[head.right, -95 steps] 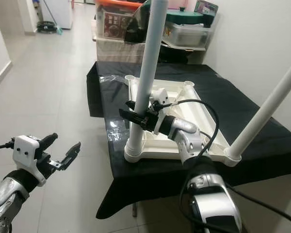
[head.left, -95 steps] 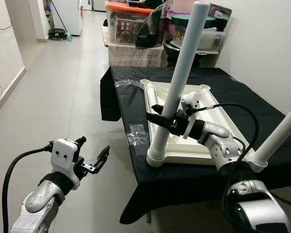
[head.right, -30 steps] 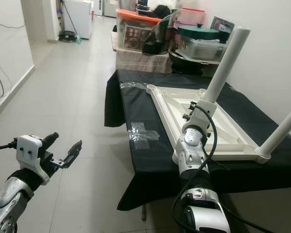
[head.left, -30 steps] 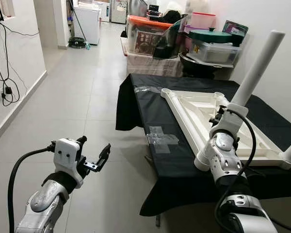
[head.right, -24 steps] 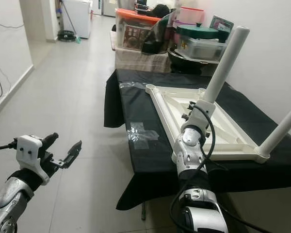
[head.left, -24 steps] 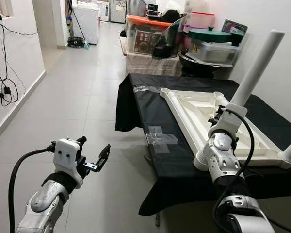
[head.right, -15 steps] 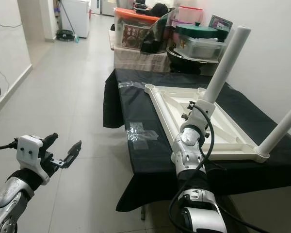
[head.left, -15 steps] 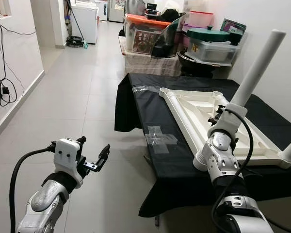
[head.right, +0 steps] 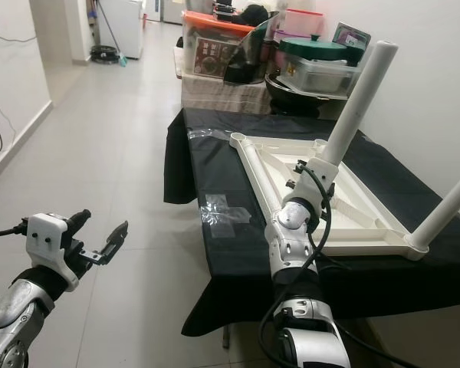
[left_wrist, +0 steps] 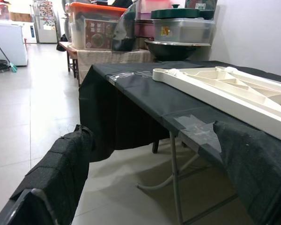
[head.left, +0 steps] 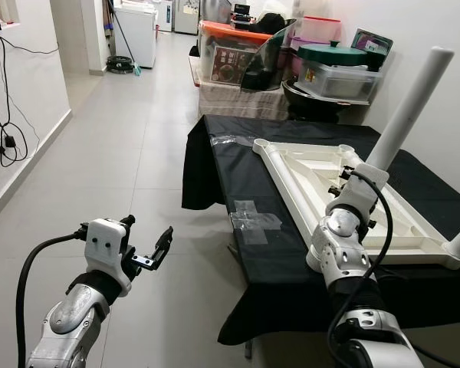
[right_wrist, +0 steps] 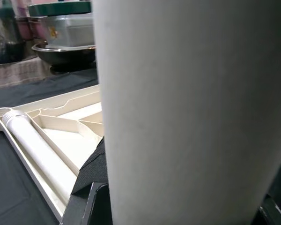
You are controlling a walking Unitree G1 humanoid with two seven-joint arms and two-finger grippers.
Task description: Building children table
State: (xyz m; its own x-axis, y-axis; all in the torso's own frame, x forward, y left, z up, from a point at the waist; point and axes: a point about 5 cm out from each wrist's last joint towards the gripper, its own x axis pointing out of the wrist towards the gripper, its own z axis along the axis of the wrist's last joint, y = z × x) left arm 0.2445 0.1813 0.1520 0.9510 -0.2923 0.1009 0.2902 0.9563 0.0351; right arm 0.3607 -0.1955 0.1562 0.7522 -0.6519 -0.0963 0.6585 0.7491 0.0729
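One white leg (head.left: pixel 409 107) in right gripper (head.left: pixel 351 178)

Grey tiled floor (head.left: pixel 138 176), white walls (head.left: pixel 31 92), stacked storage boxes (head.left: pixel 238 54) behind.

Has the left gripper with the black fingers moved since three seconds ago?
Cannot tell. The left gripper hangs open over the floor tiles at much the same spot in the left eye view, but the camera itself has turned, so the floor gives no fixed reference.

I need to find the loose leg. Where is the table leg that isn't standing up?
In the right wrist view, a table leg lies flat inside the upturned white tabletop, along its rim, its end by a far corner socket.
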